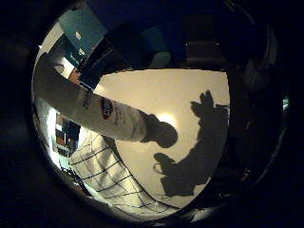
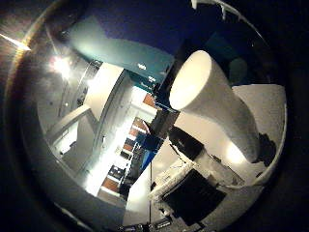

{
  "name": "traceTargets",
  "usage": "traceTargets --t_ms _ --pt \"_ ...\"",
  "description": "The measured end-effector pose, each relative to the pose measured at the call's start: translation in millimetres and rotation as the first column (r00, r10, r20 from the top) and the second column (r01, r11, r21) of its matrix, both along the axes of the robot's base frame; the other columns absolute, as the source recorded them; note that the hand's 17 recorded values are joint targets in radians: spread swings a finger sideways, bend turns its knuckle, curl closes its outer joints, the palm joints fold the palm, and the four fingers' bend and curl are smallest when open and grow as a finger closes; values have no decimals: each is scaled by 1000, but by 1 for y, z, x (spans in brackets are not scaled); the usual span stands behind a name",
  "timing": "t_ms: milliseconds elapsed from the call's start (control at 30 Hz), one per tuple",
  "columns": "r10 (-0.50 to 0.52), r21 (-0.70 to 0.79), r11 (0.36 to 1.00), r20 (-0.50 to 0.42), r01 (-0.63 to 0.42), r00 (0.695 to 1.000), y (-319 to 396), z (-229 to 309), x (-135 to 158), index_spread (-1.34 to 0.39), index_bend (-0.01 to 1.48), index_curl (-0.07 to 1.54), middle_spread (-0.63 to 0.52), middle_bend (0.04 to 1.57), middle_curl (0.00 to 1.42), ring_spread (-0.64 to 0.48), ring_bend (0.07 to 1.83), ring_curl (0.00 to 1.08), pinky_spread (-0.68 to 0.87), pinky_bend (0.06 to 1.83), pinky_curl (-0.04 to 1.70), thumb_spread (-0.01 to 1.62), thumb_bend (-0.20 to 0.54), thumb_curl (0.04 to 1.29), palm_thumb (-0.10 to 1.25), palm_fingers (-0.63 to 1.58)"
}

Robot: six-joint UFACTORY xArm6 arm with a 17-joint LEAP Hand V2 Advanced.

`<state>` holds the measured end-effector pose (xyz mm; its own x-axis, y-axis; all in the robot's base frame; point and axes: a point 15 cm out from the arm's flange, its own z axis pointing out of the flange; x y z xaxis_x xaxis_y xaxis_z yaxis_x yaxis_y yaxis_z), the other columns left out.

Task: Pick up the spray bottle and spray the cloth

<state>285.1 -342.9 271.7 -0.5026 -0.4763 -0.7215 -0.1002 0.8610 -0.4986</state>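
Hovering hand near white spray bottle (image 1: 95, 111), checked cloth (image 1: 111, 178) beside it on table (image 1: 175, 95)

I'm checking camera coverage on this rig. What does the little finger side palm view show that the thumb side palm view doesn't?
Only the little finger side view shows the checked cloth lying on the white table, and the shadow of the arm and robot hand cast on that table. The thumb side view shows more of the room beyond: a lit corridor and a teal wall. Both show the white spray bottle close to the palm, above the table.
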Motion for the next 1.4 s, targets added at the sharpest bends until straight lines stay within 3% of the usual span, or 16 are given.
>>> traceTargets --t_ms 633,867,1000,1133,1267,1400 --pt "55 38 998 -7 -55 998 -4 -10 33 -61 157 296 142 377 413 163 671 332 389 586 266 1032 -24 334 647 218" --pt "59 77 995 -20 -57 998 -14 -28 42 -74 179 312 76 458 450 106 803 368 356 573 248 1029 -23 332 654 345" --pt "50 96 994 -8 -49 999 -18 -31 47 -180 208 355 -88 565 519 -84 955 427 153 670 252 1013 -3 349 766 602" --pt "25 113 993 21 -27 999 -21 -29 50 -312 199 399 -248 676 600 -235 1055 476 -184 964 332 1023 -3 368 920 967" --pt "27 121 992 23 -29 999 -19 -31 51 -394 302 491 -298 744 647 -252 1086 496 -381 1015 367 1047 -12 362 976 1183" --pt "63 141 988 48 -69 997 -8 -29 58 -395 445 581 -274 855 663 -225 1135 493 -458 997 371 1099 -9 346 998 1294"
